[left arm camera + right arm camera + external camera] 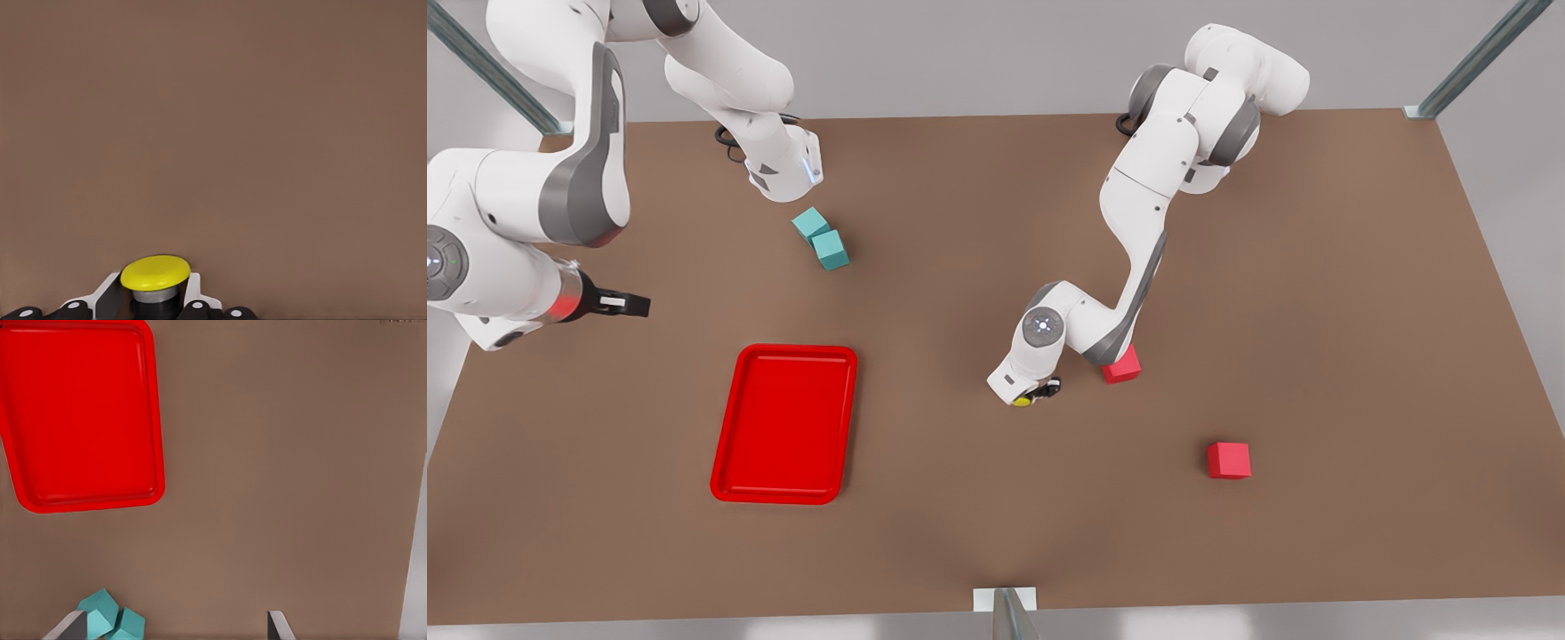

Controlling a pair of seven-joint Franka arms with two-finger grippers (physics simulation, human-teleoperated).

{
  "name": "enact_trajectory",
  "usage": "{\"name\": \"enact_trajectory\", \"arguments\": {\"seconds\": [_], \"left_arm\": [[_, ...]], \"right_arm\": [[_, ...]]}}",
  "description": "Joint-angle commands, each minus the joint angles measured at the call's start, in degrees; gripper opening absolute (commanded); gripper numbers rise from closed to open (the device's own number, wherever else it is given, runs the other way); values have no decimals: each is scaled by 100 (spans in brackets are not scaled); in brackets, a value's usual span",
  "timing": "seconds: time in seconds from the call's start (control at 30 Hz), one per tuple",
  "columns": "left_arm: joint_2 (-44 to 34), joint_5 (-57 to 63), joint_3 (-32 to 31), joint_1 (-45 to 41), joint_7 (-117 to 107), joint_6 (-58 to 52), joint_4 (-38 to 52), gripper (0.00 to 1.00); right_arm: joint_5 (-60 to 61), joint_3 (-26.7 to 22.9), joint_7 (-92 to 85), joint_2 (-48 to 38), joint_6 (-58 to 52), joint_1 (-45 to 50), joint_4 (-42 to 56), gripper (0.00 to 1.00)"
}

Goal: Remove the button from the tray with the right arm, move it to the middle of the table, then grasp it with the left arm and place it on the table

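Where it sits between the closed jaws of the left gripper (1039, 394), near the middle of the table (1360, 293), the button (155, 280) reads as small, rigid and probably light. Body: grey-black; not the place held here. Cap: yellow, domed, likely slick; held here by its sides. Short axis runs body to cap; in the left wrist view the cap faces away from the wrist, towards the table.

Tray (784, 424): red, well apart, towards the front view's left. Right gripper (790, 182): waiting above the teal cubes (822, 238), jaws open and holding nothing. Red cubes (1228, 460): nearby.
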Motion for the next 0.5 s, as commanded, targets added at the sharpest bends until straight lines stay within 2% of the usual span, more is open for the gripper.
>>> {"name": "enact_trajectory", "arguments": {"seconds": [0.0, 0.13, 0.3, 0.47], "left_arm": [[-7, 18, 1, 8, 223, -314, 3, 60], [1, -8, -8, -10, 179, -358, 20, 60], [10, -34, -8, -63, 144, -393, 20, 50], [10, -34, -8, -63, 152, -701, 100, 50]], "right_arm": [[-4, 3, -252, -12, -4, 11, 4, 100], [-4, 3, -252, -3, -4, 11, -4, 100], [-4, 3, -252, -12, -4, 2, -4, 100], [-4, 3, -252, -3, -4, 2, -4, 100]]}}
